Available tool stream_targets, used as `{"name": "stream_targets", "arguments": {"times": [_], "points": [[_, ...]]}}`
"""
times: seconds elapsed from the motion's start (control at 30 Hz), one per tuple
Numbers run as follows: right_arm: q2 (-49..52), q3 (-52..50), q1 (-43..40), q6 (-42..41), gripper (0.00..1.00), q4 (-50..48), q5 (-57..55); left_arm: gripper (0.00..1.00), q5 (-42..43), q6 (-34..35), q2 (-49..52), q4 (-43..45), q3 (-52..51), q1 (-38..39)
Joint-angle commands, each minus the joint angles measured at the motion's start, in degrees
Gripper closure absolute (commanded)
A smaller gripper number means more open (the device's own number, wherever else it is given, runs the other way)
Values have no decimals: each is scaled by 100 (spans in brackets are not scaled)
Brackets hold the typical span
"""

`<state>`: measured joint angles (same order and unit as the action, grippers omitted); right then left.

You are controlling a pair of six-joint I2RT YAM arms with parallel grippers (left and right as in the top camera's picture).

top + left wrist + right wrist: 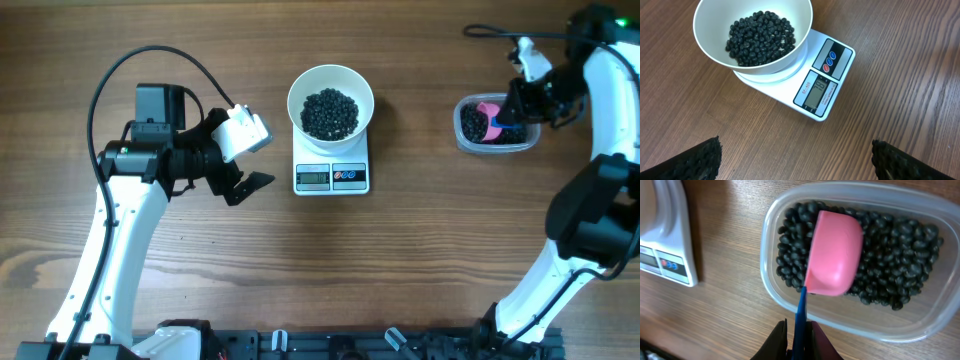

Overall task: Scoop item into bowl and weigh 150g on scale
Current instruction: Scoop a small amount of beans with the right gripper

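The white bowl point(331, 88) stands on the white scale point(331, 176) and holds a heap of black beads point(329, 113). In the left wrist view the bowl point(801, 25), its beads point(760, 37) and the scale point(822, 87) lie ahead of my left gripper point(795, 160), which is open, empty and apart from them. That gripper point(248, 187) hovers left of the scale. My right gripper point(800, 340) is shut on the blue handle point(801, 312) of a pink scoop point(835, 252). The scoop's rounded back faces up over the beads point(890, 265) in a clear tub point(767, 280).
The clear plastic tub point(495, 125) sits at the far right, well apart from the scale. The scale's corner point(670, 250) shows left of the tub in the right wrist view. Bare wooden tabletop lies around and in front of the scale.
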<state>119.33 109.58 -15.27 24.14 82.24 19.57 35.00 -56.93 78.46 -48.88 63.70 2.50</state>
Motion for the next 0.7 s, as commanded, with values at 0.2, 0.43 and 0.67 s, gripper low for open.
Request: {"name": "stream_targets", "arguments": {"times": [0.2,0.43,0.67], "points": [[122,-85,-535,420,96,199,1008,0,26,-118,33,-4,-13,-28],[133,-776,-238,225,95,-225,533,0,26,-118,33,-4,-13,-28],[131,-745,-501,304,96,-160,1187,0,26,-116,33,-4,-13,-28]]}}
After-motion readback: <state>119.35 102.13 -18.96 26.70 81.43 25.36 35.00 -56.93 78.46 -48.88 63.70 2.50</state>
